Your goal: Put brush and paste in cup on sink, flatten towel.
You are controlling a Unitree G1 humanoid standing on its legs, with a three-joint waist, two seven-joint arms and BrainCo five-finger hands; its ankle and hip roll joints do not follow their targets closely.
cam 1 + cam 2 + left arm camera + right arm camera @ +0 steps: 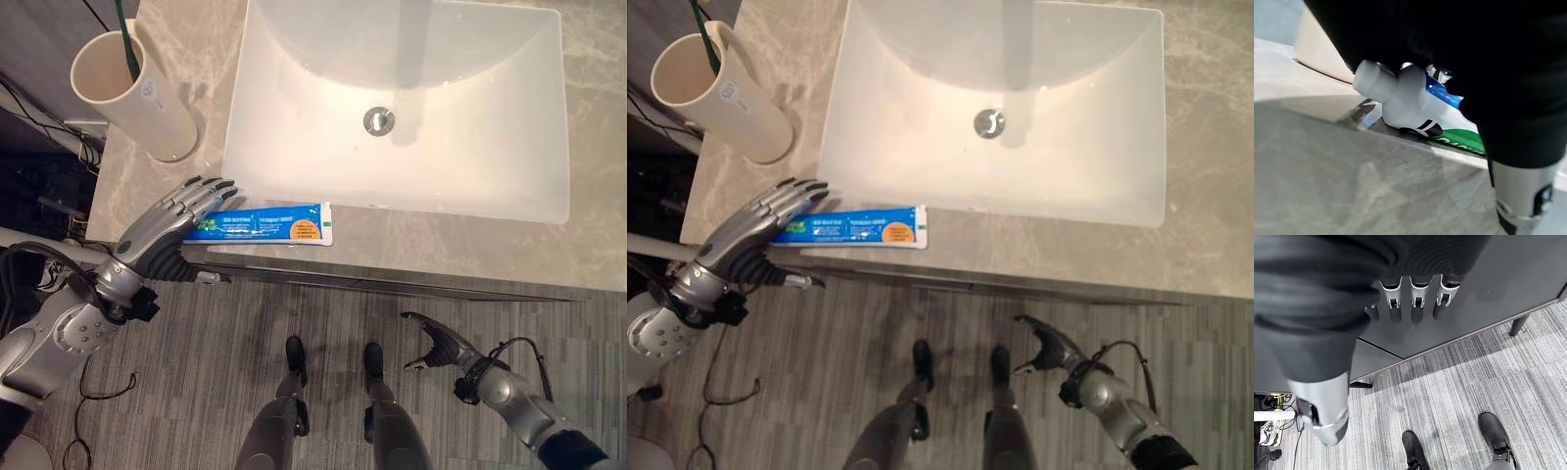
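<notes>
A blue, green and white toothpaste tube lies flat on the counter's front edge, just before the sink. A cream cup stands at the back left, and a thin green brush handle sticks out of it. My left hand reaches over the counter edge with straight fingers resting on the tube's left end, the thumb out below the edge. The tube's white cap shows close up in the left wrist view. My right hand hangs open, low over the floor in front of the counter.
The white rectangular sink with a metal drain takes up the middle of the grey marble counter. A dark cabinet front runs below the counter. Striped grey floor lies in front.
</notes>
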